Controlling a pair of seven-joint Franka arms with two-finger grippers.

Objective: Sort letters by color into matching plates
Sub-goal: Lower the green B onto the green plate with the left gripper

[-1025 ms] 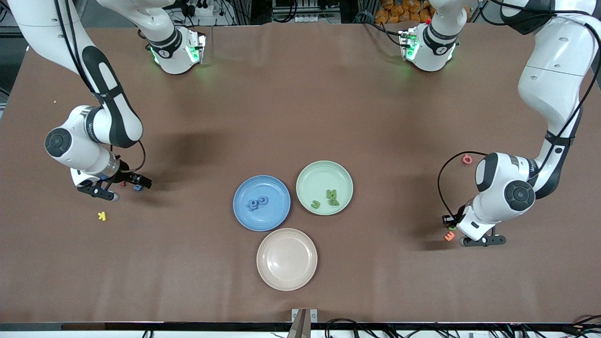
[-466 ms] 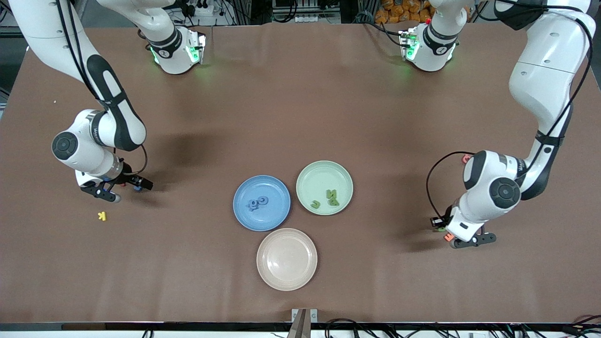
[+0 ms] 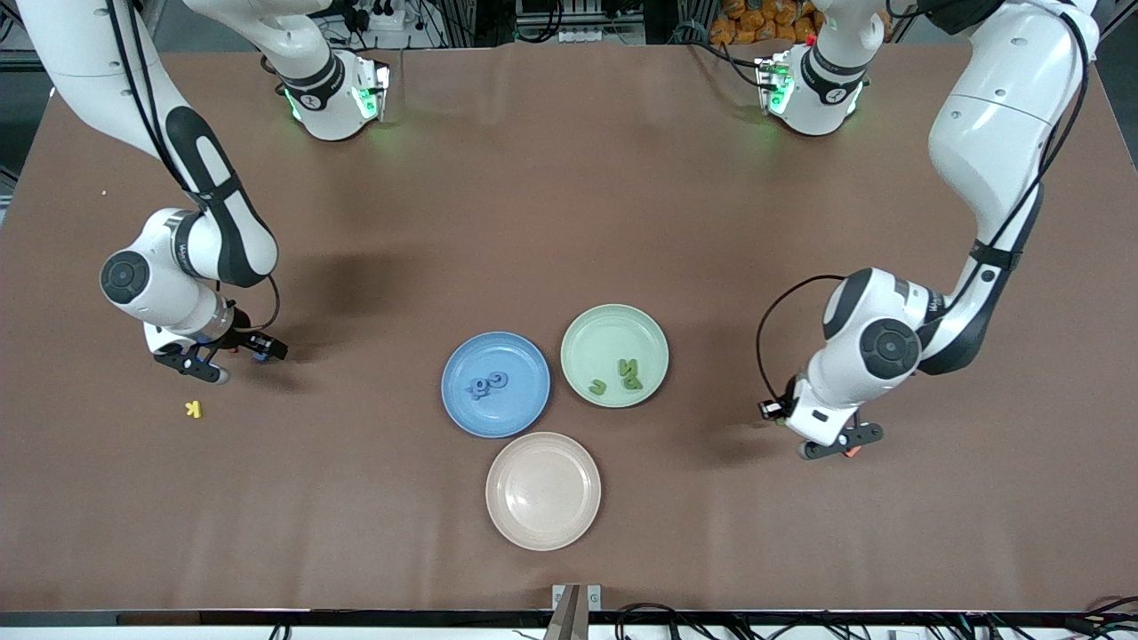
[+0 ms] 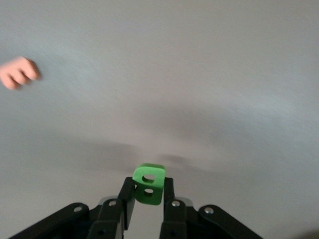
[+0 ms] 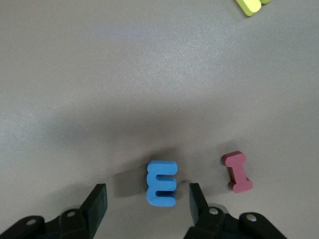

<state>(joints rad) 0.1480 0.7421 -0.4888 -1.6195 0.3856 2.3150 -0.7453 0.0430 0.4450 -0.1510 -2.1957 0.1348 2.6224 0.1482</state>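
The blue plate (image 3: 495, 384) and green plate (image 3: 614, 355) each held some letters already. The left pincer (image 4: 148, 199) was clamped on a green letter (image 4: 149, 183) above the table (image 3: 569, 222), not yet delivered. The right pincer (image 5: 147, 201) stood apart around a blue E (image 5: 162, 182) on the table, not yet gripped.

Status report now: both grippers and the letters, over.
Left gripper shut on green letter, above bare table. Right gripper low, jaws open around blue letter E. Red letter beside it.
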